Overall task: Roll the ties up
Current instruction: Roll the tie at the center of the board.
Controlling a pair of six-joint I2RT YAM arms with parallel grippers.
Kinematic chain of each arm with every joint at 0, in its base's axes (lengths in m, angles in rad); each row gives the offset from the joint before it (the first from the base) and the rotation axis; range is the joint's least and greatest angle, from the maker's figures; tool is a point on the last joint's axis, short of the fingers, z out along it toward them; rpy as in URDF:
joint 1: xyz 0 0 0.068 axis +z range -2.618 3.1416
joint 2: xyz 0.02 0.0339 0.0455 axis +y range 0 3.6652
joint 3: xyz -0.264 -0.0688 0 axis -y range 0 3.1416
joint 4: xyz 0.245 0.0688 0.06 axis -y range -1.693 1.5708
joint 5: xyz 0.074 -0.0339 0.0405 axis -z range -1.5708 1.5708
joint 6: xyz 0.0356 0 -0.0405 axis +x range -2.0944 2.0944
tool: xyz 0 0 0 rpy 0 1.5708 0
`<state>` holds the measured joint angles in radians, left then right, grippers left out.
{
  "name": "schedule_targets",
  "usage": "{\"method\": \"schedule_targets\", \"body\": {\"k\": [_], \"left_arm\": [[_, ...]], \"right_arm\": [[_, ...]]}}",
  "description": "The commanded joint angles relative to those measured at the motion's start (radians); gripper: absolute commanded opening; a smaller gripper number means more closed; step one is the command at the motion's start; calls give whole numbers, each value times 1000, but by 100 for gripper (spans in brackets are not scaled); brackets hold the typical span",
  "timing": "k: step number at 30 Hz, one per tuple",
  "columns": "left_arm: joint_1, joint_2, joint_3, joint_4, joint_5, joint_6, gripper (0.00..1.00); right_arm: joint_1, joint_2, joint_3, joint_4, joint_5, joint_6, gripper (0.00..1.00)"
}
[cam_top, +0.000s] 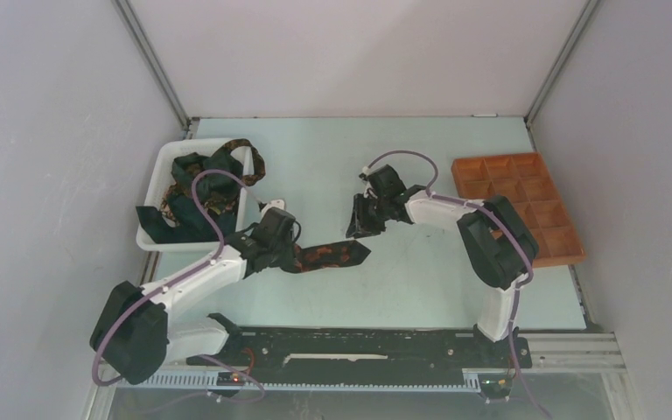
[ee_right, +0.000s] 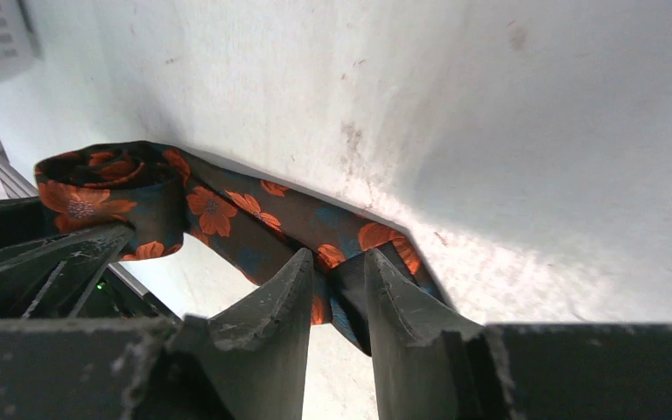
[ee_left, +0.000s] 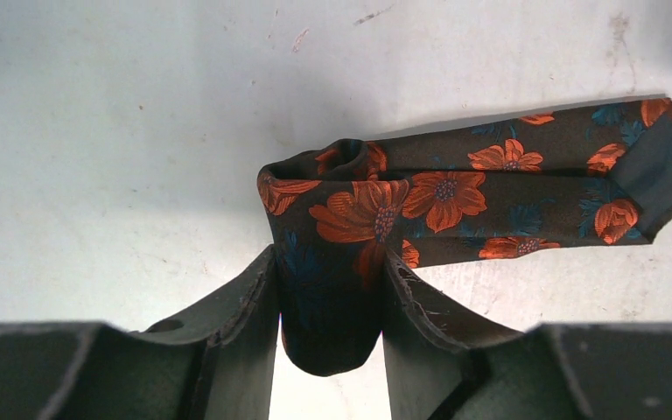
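A dark tie with orange-red flowers [cam_top: 328, 255] lies on the table between my two grippers. My left gripper [cam_top: 282, 243] is shut on its rolled end. In the left wrist view the roll [ee_left: 324, 175] sits just past the gripper [ee_left: 331, 258], and the flat part [ee_left: 490, 188] runs right to the pointed wide end. My right gripper [cam_top: 360, 232] is at that wide end. In the right wrist view its jaws [ee_right: 341, 262] stand close together with the tie's dark lining between them. The tie [ee_right: 227, 214] runs from there left to the roll.
A white bin [cam_top: 159, 162] at the back left holds several more tangled ties [cam_top: 206, 188]. An orange-brown compartment tray [cam_top: 516, 206] lies at the right edge. The left gripper's fingers [ee_right: 44, 262] show at the left of the right wrist view.
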<state>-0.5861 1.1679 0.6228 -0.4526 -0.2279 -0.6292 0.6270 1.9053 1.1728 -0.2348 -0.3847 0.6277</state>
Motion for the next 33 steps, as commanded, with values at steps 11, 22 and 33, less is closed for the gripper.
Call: {"method": "schedule_targets", "body": {"k": [11, 22, 33], "left_arm": [[-118, 261, 300, -285, -298, -17, 43], [-217, 506, 485, -467, -496, -81, 44], [-302, 685, 598, -578, -582, -165, 45]], "right_arm": [[-71, -75, 1, -15, -58, -50, 32], [-93, -68, 1, -8, -86, -49, 31], [-120, -93, -20, -4, -91, -49, 31]]}}
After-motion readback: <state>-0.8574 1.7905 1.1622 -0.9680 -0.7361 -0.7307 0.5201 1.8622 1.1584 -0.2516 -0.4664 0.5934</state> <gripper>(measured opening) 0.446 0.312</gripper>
